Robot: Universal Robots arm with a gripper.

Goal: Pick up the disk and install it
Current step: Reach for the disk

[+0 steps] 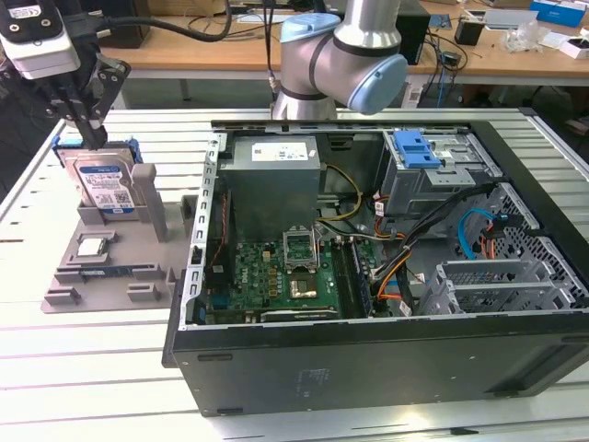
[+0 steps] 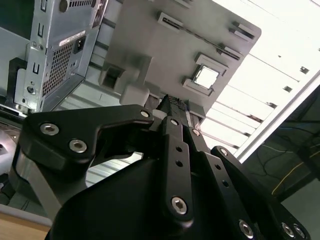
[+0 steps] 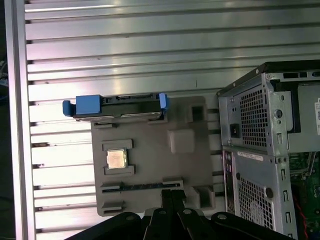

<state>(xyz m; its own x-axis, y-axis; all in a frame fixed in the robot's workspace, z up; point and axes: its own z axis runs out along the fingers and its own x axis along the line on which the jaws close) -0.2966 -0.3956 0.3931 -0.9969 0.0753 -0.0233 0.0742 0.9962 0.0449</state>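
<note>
Disk: silver drive, white-and-blue label, blue bracket frame
Pose: standing on edge, seemingly tilted back slightly
Place: slot at one edge of grey holder

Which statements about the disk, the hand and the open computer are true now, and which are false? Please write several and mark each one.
1. The disk stands upright in the grey holder beside the computer case. True.
2. The hand is holding the disk inside the case. False: the hand is above the holder, and the disk sits in the holder.
3. The case lies open, with its green board in view. True.
4. The small square chip lies on the green board. False: it lies on the grey holder, in front of the disk.
</note>
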